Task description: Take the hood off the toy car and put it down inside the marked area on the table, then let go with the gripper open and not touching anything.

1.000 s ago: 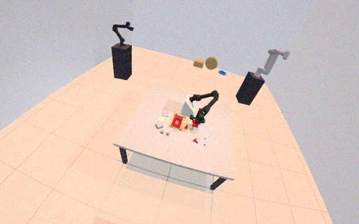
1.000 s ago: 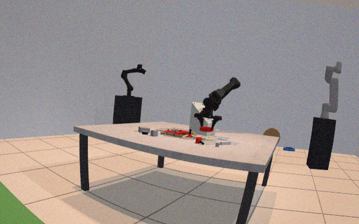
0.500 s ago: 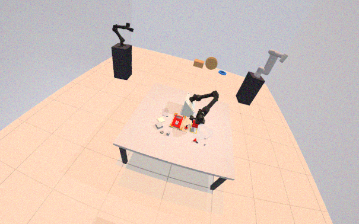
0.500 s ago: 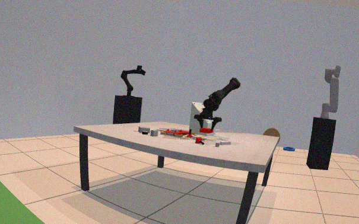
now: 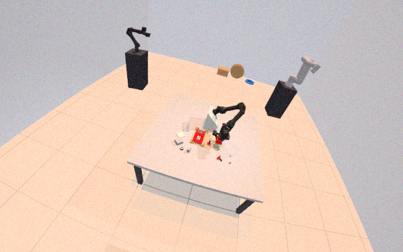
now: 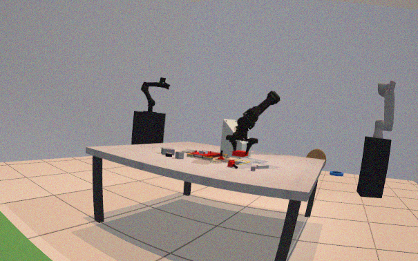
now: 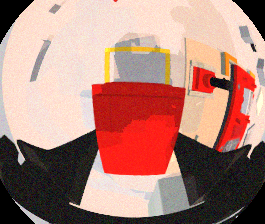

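Observation:
The hood (image 5: 218,141) (image 6: 240,153) (image 7: 138,125) is a red, slightly tapered block. My gripper (image 5: 219,139) (image 6: 241,152) (image 7: 136,134) is shut on it, with one black finger at each side. The hood is held low over the table. The marked area is a yellow outline (image 7: 138,49) just beyond the hood in the wrist view, with a grey shadow inside it. The hood hides its near side. The toy car (image 5: 204,137) (image 6: 206,154) (image 7: 237,106) is the flat red body to the right in the wrist view. The exact height of the hood is unclear.
A small red part with a black knob (image 5: 209,143) (image 7: 201,80) lies between car and marked area. A red and black piece (image 5: 219,158) (image 6: 231,163) lies nearer the front edge. A pale slanted block (image 5: 211,123) (image 6: 227,134) stands behind. Grey blocks (image 5: 178,142) (image 6: 168,151) lie left.

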